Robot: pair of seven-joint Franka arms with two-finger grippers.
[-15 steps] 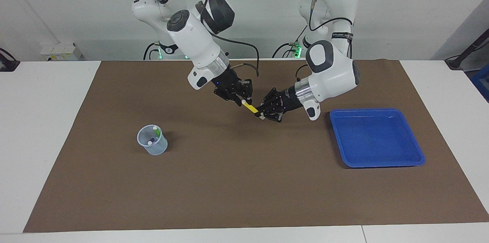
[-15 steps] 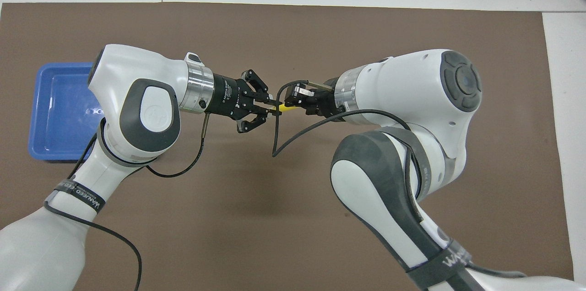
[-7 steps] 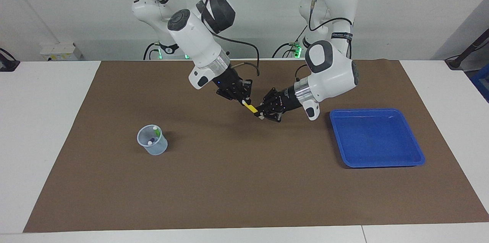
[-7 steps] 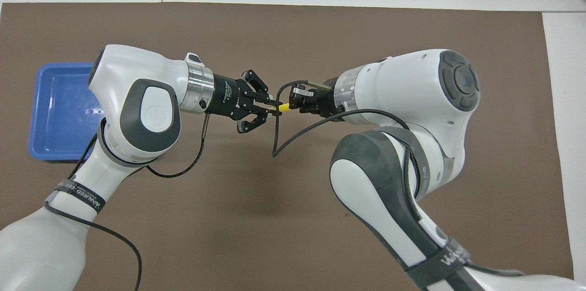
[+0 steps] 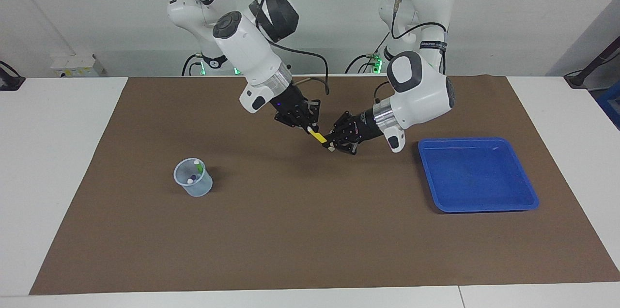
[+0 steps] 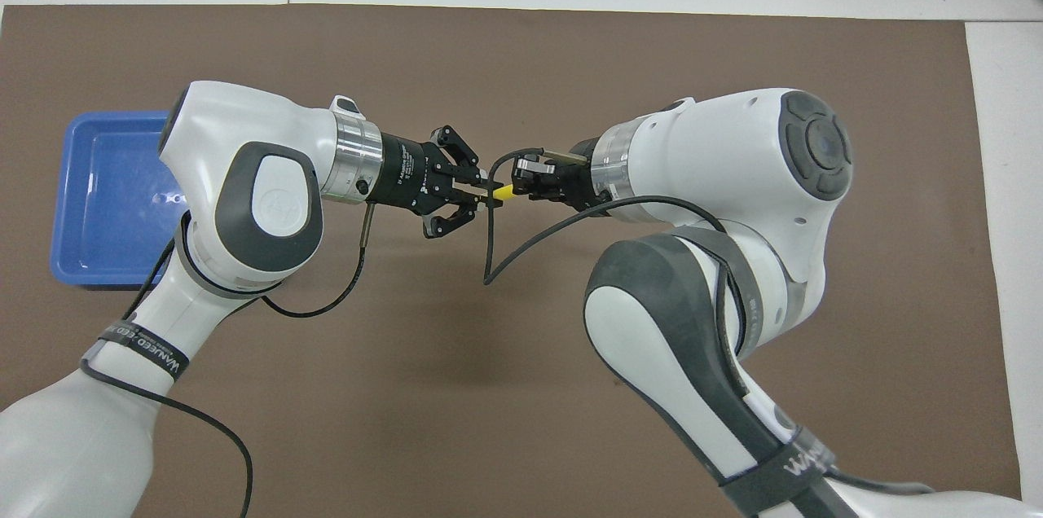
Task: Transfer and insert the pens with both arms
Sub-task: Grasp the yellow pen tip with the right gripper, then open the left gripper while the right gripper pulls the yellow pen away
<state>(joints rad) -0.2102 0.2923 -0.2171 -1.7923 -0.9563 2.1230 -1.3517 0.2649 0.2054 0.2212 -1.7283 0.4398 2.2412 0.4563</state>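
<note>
The short yellow pen with pale tips is held in the air above the brown mat, over the mat's middle, between the two black grippers. Its long axis runs from one gripper to the other, sloping downward from the right gripper to the left gripper. The right gripper is closed on the upper end of the pen. The left gripper is at the lower end; whether its fingers are gripping or loosening cannot be told, so the handover is judged to be in progress.

The coming move turns on one relation: the clear plastic cup stands toward the right arm's end of the bench from the pen, so the right arm is the nearer arm to it. A bright green pen and a purple pen already stand in the cup. Nothing stands on the mat between the pen and the cup.

The shallow blue plastic tray lies toward the left arm's end of the bench from the pen, and holds no pens.
</note>
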